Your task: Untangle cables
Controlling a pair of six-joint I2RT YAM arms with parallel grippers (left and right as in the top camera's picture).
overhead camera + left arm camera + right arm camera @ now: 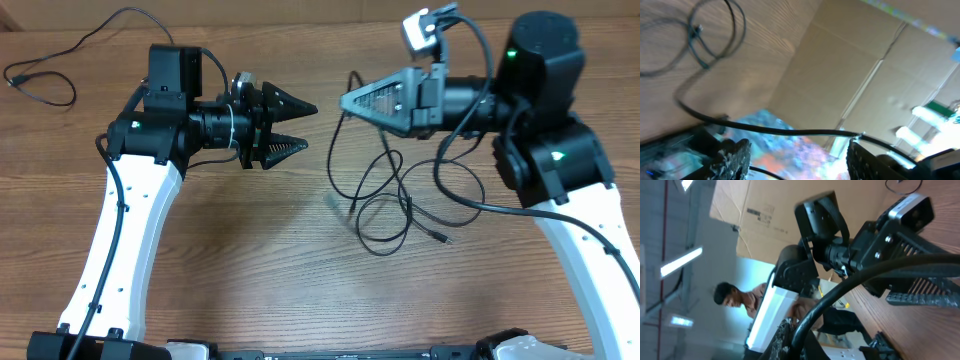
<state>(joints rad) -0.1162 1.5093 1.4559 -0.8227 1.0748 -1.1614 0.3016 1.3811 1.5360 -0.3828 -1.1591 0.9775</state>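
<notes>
The cables [385,195] lie as thin black loose loops on the wooden table, below my right gripper. My right gripper [347,100] is shut on one black cable and holds it above the table, with strands hanging down into the loops. In the right wrist view this cable [880,267] runs out from between the fingers [800,335]. My left gripper [298,127] is open and empty, facing the right gripper across a small gap. In the left wrist view a cable [790,131] stretches across in front of the open fingers [799,155], and loops [696,30] lie on the table.
A separate thin black cable [14,78] lies at the table's far left corner and runs behind the left arm. Cardboard sheets stand beyond the table. A person shows in the background of the right wrist view [732,297].
</notes>
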